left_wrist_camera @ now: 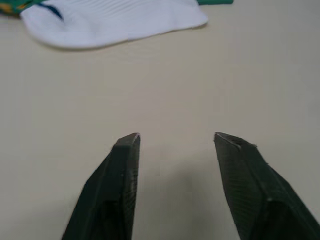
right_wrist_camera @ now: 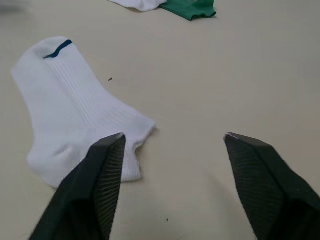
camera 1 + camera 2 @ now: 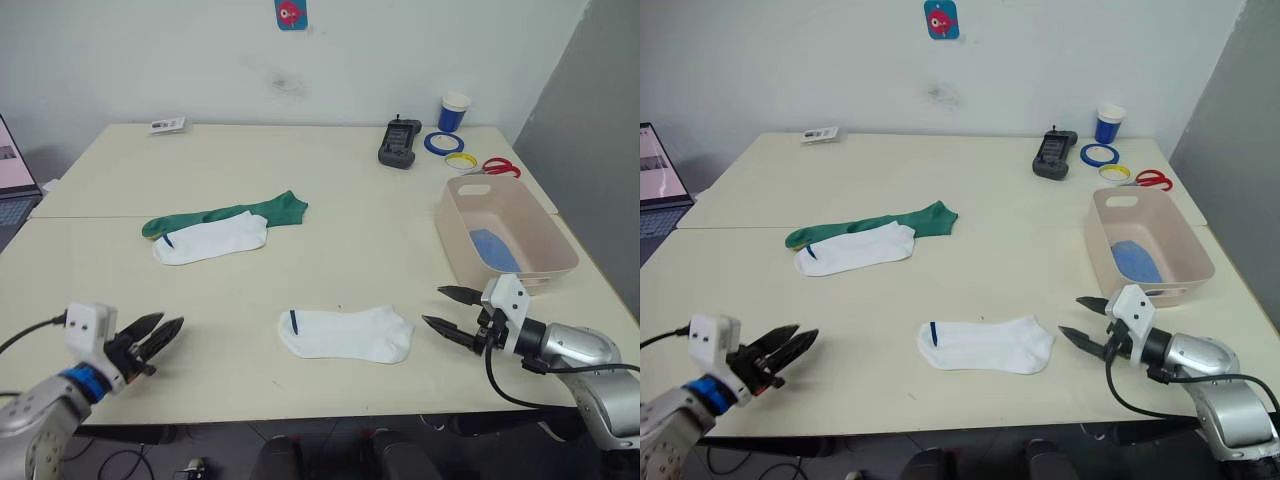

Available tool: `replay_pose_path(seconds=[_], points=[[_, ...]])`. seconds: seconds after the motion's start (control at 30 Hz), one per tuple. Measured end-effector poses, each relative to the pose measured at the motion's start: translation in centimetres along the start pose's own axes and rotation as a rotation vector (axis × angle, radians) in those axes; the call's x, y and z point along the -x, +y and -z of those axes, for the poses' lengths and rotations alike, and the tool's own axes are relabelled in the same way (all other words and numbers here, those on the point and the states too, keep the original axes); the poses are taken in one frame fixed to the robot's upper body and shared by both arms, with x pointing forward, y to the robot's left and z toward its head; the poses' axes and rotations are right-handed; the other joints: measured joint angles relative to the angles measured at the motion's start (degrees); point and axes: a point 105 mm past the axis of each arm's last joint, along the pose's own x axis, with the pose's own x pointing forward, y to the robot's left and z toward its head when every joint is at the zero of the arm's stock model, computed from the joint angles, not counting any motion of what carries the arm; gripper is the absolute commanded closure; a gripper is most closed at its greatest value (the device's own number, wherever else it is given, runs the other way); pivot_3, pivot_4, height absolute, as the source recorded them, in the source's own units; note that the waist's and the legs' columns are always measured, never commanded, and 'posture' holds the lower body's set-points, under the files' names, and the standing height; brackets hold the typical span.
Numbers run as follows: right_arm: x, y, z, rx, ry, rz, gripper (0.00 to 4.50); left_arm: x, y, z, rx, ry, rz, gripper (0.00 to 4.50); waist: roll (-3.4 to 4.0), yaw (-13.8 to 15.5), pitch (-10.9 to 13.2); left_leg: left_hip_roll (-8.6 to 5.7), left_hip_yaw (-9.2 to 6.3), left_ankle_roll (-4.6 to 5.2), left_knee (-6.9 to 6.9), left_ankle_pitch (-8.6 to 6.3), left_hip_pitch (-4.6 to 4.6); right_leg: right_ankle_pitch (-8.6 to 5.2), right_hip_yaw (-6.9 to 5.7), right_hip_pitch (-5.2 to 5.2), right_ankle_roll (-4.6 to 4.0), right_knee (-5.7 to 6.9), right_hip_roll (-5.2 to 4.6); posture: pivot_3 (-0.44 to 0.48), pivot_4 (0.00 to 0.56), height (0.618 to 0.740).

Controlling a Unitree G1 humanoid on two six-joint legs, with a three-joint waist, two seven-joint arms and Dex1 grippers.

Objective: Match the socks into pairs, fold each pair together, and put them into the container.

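Observation:
A white sock (image 3: 347, 333) lies flat near the table's front edge, in the middle. Just right of its cuff, my right gripper (image 3: 441, 308) hovers open and holds nothing. A second white sock (image 3: 210, 239) lies farther back on the left, partly over a dark green sock (image 3: 262, 210). The pale pink container (image 3: 505, 228) stands at the right with a light blue sock (image 3: 494, 250) inside. My left gripper (image 3: 160, 333) is open and empty at the front left, well short of the white and green socks.
At the back right sit a black device (image 3: 399, 143), a blue-and-white paper cup (image 3: 453, 112), tape rolls (image 3: 443, 143) and red scissors (image 3: 493, 167). A small card (image 3: 167, 125) lies at the back left. A laptop (image 3: 14, 180) stands beyond the table's left edge.

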Motion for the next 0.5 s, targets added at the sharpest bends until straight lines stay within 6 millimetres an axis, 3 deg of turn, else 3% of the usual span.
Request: replay_pose_path(seconds=[0.13, 0.37, 0.5], points=[[-0.9, 0.3, -0.3, -0.004, -0.027, 0.006, 0.0, 0.1, -0.3, 0.6, 0.006, -0.013, -0.027, 0.03, -0.04, 0.0, 0.0, -0.02, 0.01, 0.0, 0.0, 0.0, -0.02, 0.0, -0.02, 0.0, 0.0, 0.0, 0.02, 0.0, 0.15, 0.74], [-5.1, 0.9, -5.5, 0.1, -0.11, -0.121, 0.0, -1.4, 0.7, -1.7, -0.052, -0.097, -0.105, 0.03, -0.06, -0.1, 0.0, -0.06, 0.0, 0.0, -0.04, 0.0, 0.0, 0.0, -0.03, -0.04, -0.04, 0.02, 0.17, 0.0, 0.15, 0.74], [-7.8, 1.9, -9.7, 0.137, -0.185, -0.181, 0.0, -4.1, 2.8, -3.8, -0.051, -0.132, -0.183, 0.03, -0.11, 0.2, -0.1, -0.06, -0.02, 0.0, -0.03, 0.0, -0.07, 0.01, -0.25, -0.02, -0.05, 0.06, 0.24, 0.0, 0.15, 0.74]])
